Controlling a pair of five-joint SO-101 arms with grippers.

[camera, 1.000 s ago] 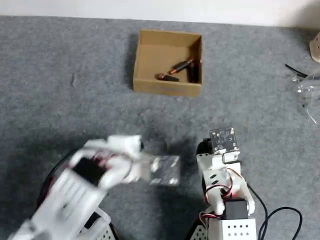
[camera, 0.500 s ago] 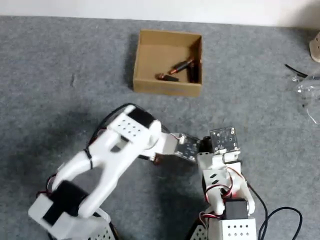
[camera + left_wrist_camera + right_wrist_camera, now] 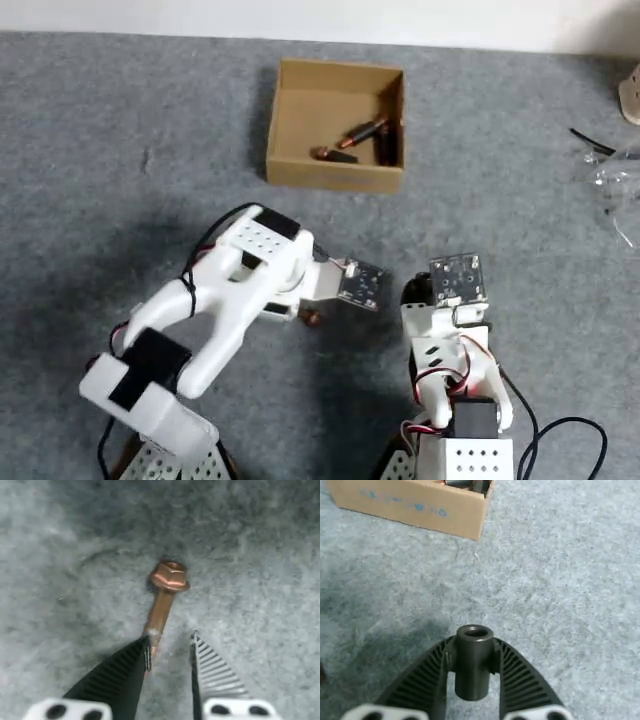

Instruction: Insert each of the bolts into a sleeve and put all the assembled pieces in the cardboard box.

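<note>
A copper bolt (image 3: 164, 597) with a hex head lies flat on the grey carpet; in the high view it is a small reddish spot (image 3: 310, 318) under my left arm (image 3: 255, 270). My left gripper (image 3: 170, 647) is open just above the carpet, and the bolt's threaded tip lies against the inside of one fingertip (image 3: 145, 652). My right gripper (image 3: 472, 652) is shut on a black sleeve (image 3: 472, 665), held upright with its bore facing up. The cardboard box (image 3: 330, 175) stands at the far centre and holds assembled pieces (image 3: 355, 140).
Grey carpet covers the table. The box's near wall (image 3: 410, 505) lies ahead of the right gripper. Clear plastic bits and a black cable (image 3: 605, 160) lie at the far right edge. The two arms are close together at the near centre.
My left arm came down to the bolt. The right arm stayed almost in place, still holding the sleeve.
</note>
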